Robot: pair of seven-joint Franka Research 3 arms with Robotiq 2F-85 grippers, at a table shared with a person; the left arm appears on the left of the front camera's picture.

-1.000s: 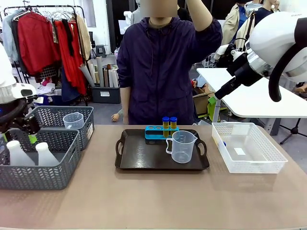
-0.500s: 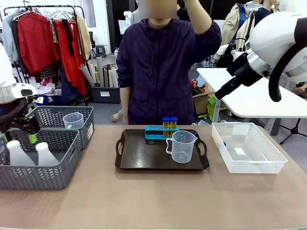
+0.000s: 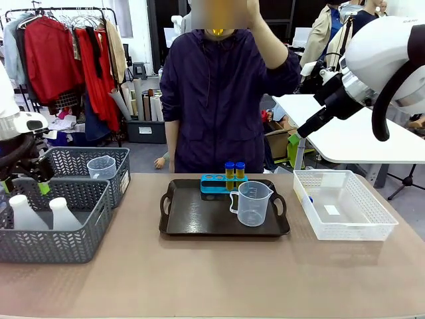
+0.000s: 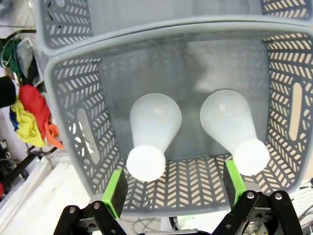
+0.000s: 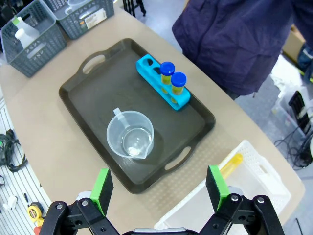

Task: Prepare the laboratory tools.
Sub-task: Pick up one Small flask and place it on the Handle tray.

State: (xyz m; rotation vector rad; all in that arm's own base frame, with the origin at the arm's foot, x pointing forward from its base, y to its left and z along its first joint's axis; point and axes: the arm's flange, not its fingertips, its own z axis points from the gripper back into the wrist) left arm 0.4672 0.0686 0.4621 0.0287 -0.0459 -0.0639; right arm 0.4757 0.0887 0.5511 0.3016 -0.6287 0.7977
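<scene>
Okay, near grey basket (image 3: 86,229) holds 2 whitish flasks (image 4: 154,127), upright, side by side, not touching. Far grey basket (image 3: 73,159) holds 1 clear beaker (image 3: 101,167). Dark tray (image 3: 192,219) carries a blue rack (image 3: 212,183) with 2 blue-capped yellow tubes (image 3: 229,171), and a handled beaker (image 3: 252,204) just in front. White lattice basket (image 3: 372,226) has 1 loose yellow tube (image 5: 230,164). Left gripper (image 4: 173,183) is spread wide and empty above the flasks. Right gripper (image 5: 159,188) is wide open and empty, high up to the right of the tray.

On dark tray (image 5: 95,98): clear beaker (image 5: 130,138), two blue-capped tubes (image 5: 167,72) upright in blue rack (image 5: 149,68). Possibly another tube (image 5: 230,164) lying in white basket (image 5: 271,188).
</scene>
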